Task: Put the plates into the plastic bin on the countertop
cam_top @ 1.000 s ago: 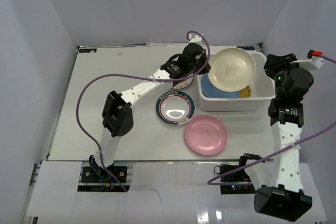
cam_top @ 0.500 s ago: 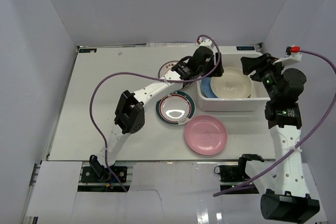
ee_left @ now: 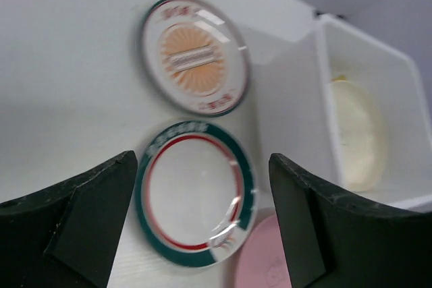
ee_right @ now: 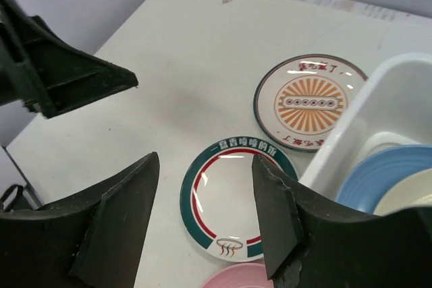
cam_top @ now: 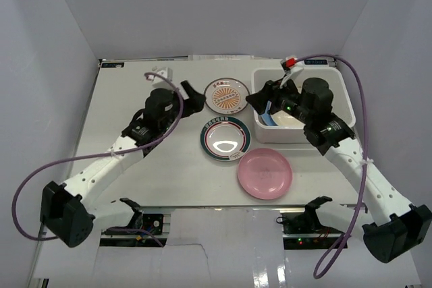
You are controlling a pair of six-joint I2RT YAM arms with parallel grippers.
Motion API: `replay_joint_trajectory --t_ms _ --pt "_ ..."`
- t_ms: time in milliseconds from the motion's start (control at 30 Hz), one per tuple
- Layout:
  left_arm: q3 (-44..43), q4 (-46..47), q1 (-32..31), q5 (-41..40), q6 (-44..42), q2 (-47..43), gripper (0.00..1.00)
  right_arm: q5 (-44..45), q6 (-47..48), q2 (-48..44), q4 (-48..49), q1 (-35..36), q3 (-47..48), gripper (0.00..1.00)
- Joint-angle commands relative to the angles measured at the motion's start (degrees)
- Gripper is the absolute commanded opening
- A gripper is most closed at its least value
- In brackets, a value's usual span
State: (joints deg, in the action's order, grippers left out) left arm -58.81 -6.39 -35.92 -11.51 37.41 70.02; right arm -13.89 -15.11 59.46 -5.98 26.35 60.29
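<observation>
Our left gripper [cam_top: 196, 102] and right gripper [cam_top: 255, 102] both hang spread and empty, on either side of the sunburst plate [cam_top: 226, 94]. 3 plates lie on the countertop [cam_top: 175, 166] left of the bin [cam_top: 297, 138] (sunburst far, green-rimmed plate [cam_top: 226, 137] in the middle, pink plate [cam_top: 264, 173] near). The bin holds a blue plate [ee_right: 378, 170] and a cream plate [ee_left: 358, 133]. If both arms go for 1 plate, we risk a clash, and a shallow pinch on a thin rim could slip.

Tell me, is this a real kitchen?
Probably not: it looks like a robot test booth. Plain walls box in a white countertop, with two robot arms mounted at its edge.
</observation>
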Motion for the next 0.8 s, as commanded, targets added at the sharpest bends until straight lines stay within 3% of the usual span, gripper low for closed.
replay_joint_trajectory --t_ms 0,133,267,433,633,767 --pt "13.8 2.9 6.6 7.9 8.7 -2.9 0.89 7.4 5.0 3.1 0.1 5.6 3.8 0.63" --pt "23.3 9.5 8.8 16.4 11.0 -1.2 0.90 12.8 6.7 8.5 0.2 12.2 4.6 0.63" --pt "25.4 19.9 9.3 26.2 12.7 6.5 0.91 25.5 11.4 13.5 -3.7 18.8 6.5 0.63" --pt "24.2 25.2 9.4 27.9 13.3 16.6 0.89 27.8 13.0 16.0 -3.6 20.8 6.2 0.63" --pt "21.7 27.8 9.4 27.9 13.8 26.2 0.72 30.4 14.2 18.5 -3.4 20.9 6.2 0.63" --pt "20.6 28.2 9.4 27.0 14.0 28.9 0.43 33.3 17.1 22.0 -2.6 21.1 6.7 0.60"
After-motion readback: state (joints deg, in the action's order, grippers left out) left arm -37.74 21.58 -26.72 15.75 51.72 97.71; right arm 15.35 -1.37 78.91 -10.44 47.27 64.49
